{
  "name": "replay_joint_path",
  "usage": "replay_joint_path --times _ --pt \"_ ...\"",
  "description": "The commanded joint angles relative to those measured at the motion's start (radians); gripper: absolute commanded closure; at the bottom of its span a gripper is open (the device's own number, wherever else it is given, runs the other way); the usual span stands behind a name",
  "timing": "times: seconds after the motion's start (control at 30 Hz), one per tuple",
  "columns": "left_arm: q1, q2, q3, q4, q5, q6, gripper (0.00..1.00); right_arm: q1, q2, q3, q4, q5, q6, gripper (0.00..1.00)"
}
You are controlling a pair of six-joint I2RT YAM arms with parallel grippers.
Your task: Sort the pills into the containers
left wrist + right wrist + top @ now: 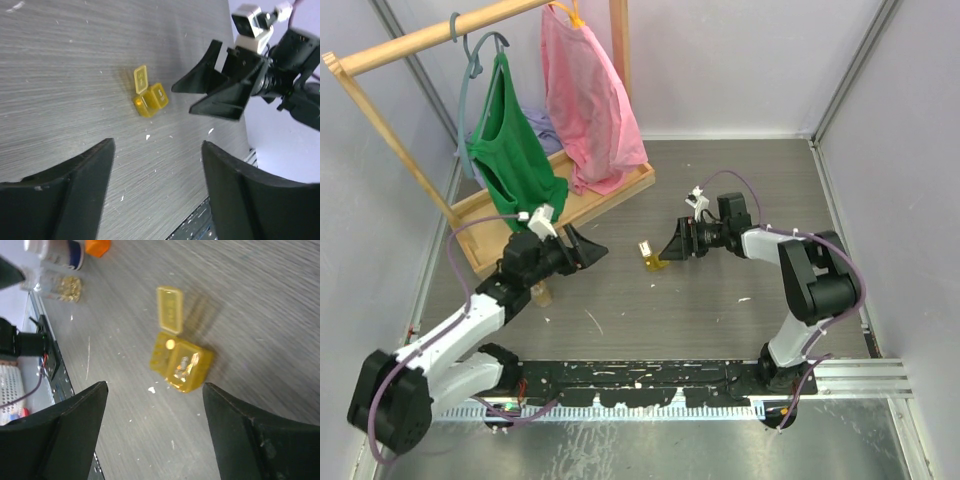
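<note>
- Right gripper is closest thing to its wrist cam: jaws spread wide, nothing held.
- Pill box lies on table, straight ahead at 12 o'clock betw. the two fingers. In top view it is at approx. 8 o'clock from this gripper, just beside the tips.
- One lid is flipped open and a pale pill sits in that cell. 2nd cell looks closed.
- Box long axis runs approx. 10 to 4 o'clock in right wrist view.
- Left gripper is released too, empty. Box is at 3 o'clock from it, clearly farther.
- So I judge right arm is the nearer one for next move.
- Bottle is at 11 o'clock in right wrist view, well apart from box.
</note>
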Motion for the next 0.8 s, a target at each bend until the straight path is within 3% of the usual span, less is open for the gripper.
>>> replay_joint_path --times 0.0,0.13,0.23,0.53,0.77 --pt "-0.037 0.14 0.083 0.169 0.038 -0.052 0.37 -0.007 0.081 0.087 -0.025 0.031 0.04 0.25" --pt "-0.037 0.287 0.148 0.123 -0.02 -0.022 0.55 -0.016 0.138 0.127 -0.065 0.035 0.037 0.38" --pt "-0.038 0.415 0.227 0.04 -0.05 0.02 0.64 -0.03 0.167 0.144 -0.067 0.028 0.048 0.4" --pt "-0.037 0.747 0.413 -0.015 -0.063 0.082 0.64 -0.033 0.253 0.194 -0.127 -0.02 0.043 0.46" --pt "-0.038 0.889 0.508 -0.026 -0.008 0.086 0.63 -0.033 0.276 0.22 -0.187 -0.021 0.0 0.48"
